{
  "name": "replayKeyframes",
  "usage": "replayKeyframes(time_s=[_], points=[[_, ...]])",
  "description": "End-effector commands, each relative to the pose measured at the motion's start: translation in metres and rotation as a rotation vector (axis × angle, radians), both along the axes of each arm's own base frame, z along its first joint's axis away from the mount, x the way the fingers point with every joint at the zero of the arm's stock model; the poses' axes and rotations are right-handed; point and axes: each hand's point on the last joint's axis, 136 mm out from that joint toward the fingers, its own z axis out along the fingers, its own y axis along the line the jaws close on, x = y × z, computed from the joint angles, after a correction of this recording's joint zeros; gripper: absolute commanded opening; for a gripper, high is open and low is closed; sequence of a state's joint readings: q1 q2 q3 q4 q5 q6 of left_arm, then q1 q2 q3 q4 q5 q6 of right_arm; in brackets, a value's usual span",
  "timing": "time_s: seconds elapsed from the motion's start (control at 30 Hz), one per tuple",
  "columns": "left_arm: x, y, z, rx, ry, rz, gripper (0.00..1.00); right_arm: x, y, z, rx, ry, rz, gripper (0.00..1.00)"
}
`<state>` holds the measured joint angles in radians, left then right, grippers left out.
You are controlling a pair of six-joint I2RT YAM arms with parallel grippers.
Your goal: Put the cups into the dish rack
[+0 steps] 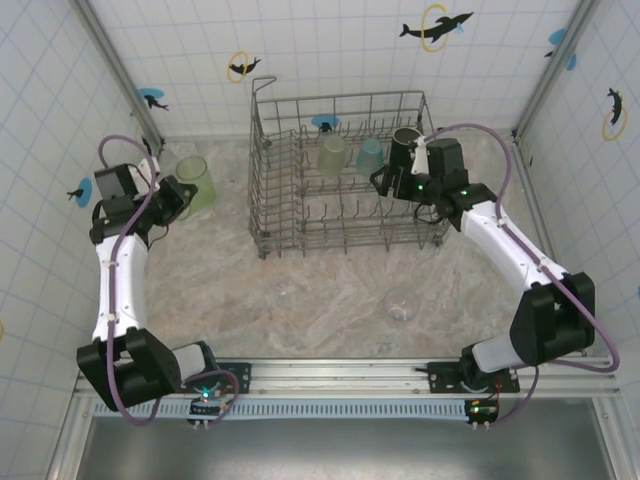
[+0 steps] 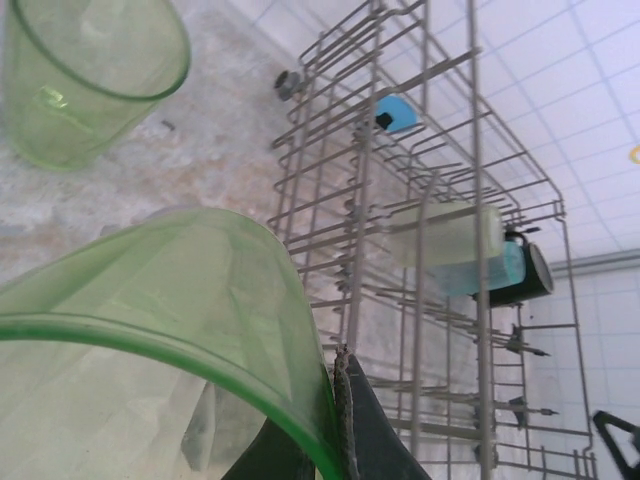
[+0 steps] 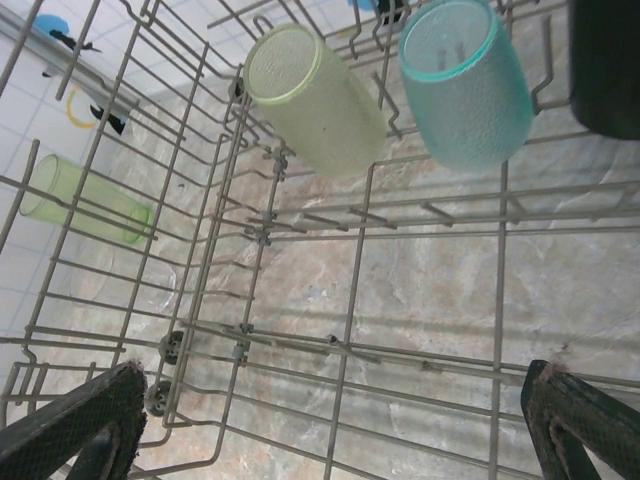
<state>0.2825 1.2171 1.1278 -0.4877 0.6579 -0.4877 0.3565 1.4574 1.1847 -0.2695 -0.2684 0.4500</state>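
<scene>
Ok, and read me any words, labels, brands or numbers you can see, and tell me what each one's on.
No readable text anywhere.
Far green cup: a faint raised mark on its side, too blurred to read.
Wall stickers: dolphin pictures with rings, no words.

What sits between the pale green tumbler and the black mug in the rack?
One translucent teal plastic cup, seen in the top external and right wrist views.

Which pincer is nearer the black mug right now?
Right. The right pincer hangs open over the dish rack, just beside the black mug; the left pincer is outside the rack's left side, shut on a green tumbler.
</scene>
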Motion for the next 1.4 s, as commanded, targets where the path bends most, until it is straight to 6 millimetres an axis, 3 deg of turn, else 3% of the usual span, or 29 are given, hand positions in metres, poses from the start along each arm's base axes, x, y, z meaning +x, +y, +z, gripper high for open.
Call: replayKeyframes(time_s=[0.0,0.13,0.3,0.57,1.07,1.37], points=[[0.005,-0.011,0.054,-0.029,-0.173,-0.072,0.0,0.01,0.014,0.025,0.059,-0.064,0.015,1.0],[0.006,-0.024,0.075,-0.137,-0.271,-0.127,0.0,0.01,0.026,0.022,0.081,-0.051,0.046,1.0],[0.008,-0.027,0.086,-0.199,-0.325,-0.136,0.0,0.012,0.035,0.019,0.092,-0.037,0.058,1.0],[0.01,-0.04,0.109,-0.24,-0.388,-0.191,0.0,0.018,0.04,0.031,0.167,-0.068,0.02,1.0],[0.023,-0.125,0.141,-0.346,-0.431,-0.396,0.0,0.027,0.062,0.058,0.374,-0.098,0.062,1.0],[0.035,-0.177,0.129,-0.383,-0.393,-0.51,0.0,0.023,0.073,0.063,0.478,-0.085,0.108,1.0]])
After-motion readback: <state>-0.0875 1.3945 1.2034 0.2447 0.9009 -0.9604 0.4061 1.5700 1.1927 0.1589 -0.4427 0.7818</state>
